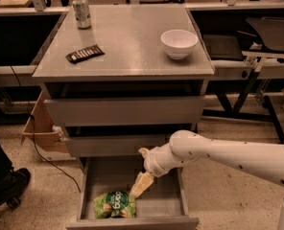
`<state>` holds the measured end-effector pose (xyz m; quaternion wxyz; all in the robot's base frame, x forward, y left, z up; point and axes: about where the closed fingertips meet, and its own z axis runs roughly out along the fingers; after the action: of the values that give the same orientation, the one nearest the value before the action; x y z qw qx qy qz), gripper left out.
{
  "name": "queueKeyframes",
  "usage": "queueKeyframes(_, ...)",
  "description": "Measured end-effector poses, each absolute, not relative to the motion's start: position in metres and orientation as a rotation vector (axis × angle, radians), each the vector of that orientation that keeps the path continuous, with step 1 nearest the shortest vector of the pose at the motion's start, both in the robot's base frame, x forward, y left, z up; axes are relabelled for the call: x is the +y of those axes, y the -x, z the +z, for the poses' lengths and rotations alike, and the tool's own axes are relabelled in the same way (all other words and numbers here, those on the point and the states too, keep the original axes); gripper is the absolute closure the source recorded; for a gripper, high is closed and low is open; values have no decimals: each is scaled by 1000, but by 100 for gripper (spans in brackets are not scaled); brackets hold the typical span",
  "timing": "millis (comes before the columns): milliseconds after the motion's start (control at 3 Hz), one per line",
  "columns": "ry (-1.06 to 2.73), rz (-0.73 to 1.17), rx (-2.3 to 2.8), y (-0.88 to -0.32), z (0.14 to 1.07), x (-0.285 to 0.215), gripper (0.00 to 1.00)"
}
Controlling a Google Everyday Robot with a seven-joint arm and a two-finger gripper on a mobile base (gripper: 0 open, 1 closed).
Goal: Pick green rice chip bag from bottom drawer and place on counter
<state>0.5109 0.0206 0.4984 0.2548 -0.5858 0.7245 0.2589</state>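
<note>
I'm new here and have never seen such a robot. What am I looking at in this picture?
The white tube from the right is the robot's arm; its gripper points down into the open bottom drawer, by the far right corner of the green rice chip bag, which lies on the drawer floor, not lifted. The one camera looks down at the cabinet's front. On the counter stand a drink can and a white bowl, and a dark bar wrapper lies flat.
</note>
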Motion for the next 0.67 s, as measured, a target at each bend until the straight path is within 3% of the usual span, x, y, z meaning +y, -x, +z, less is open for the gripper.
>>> queueKeyframes(333, 1565, 755, 1950, -506, 477, 31, 0)
queueKeyframes(667, 1503, 821, 1883, -521, 421, 76, 0)
